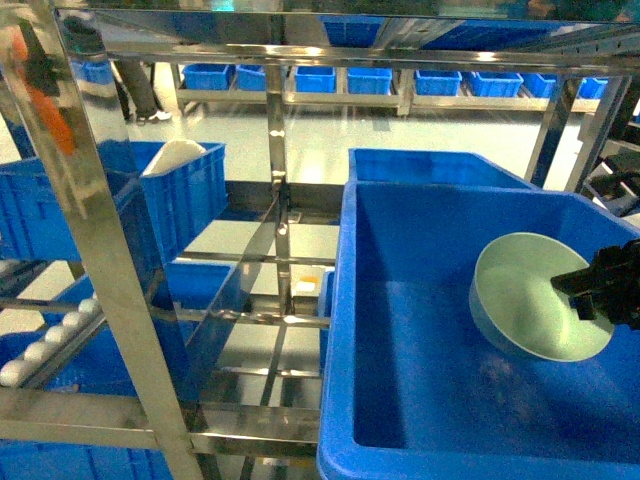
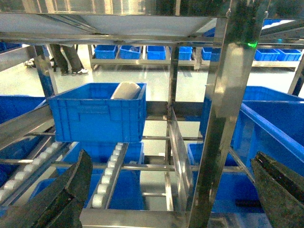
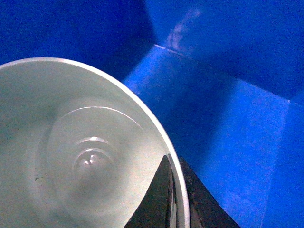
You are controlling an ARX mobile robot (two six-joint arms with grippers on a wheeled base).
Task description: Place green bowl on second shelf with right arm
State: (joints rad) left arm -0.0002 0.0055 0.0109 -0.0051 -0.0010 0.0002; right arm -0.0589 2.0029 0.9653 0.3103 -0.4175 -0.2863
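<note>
The pale mint-green bowl point(image 1: 530, 300) hangs tilted inside the big blue crate point(image 1: 400, 330) at the right of the head view. My right gripper point(image 1: 590, 292) is shut on the bowl's right rim. In the right wrist view the bowl point(image 3: 80, 152) fills the left half, and my right gripper point(image 3: 176, 190) pinches its wall, one black finger inside and one outside. My left gripper point(image 2: 171, 190) is open, its two dark fingers point(image 2: 71, 190) spread wide in front of the steel shelf rack point(image 2: 223, 118), holding nothing.
Steel rack posts point(image 1: 100, 240) and roller rails point(image 1: 50, 345) stand at the left. A smaller blue crate point(image 1: 185, 190) with a white domed object point(image 1: 172, 155) sits on a shelf behind. More blue crates point(image 1: 315, 78) line the far racks.
</note>
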